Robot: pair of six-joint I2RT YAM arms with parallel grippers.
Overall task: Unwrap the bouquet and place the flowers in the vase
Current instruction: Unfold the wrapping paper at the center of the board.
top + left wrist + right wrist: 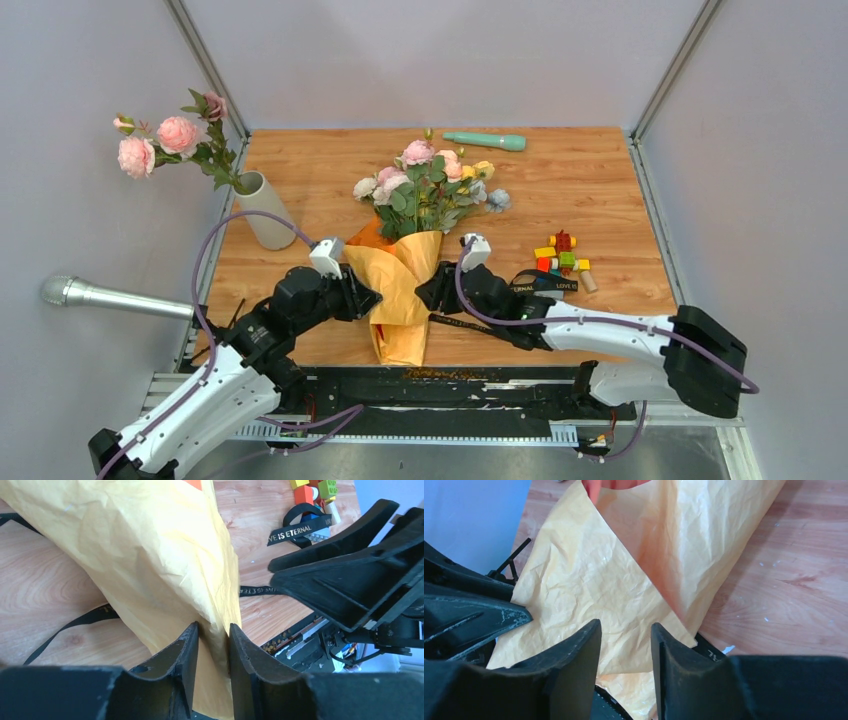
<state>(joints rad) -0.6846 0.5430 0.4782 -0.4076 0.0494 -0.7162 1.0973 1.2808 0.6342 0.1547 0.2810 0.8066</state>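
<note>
The left pincer is closing around a fold of orange-tan paper on the bouquet. The right pincer hovers part-open over that paper, holding nothing.

**Place:** robotics lab, enclosed test cell.

**Evidence:**
- Two white-and-black robot arms, left arm and right arm, are bolted to a black rail behind the left gripper and right gripper. Purple cables loop along both.
- Wooden table lies under both grippers. Plain pale grey panels box it in ahead and to each side, joined by bare metal posts.
- Loose items are set out on the table:
  - vase, well ahead-left of the left gripper
  - teal stick, far ahead of the right gripper
  - toy blocks, near the right gripper's right side
  - paper-wrapped bouquet, between the two grippers
- Grey metal tube pokes in left of the left arm, outside the table.
</note>
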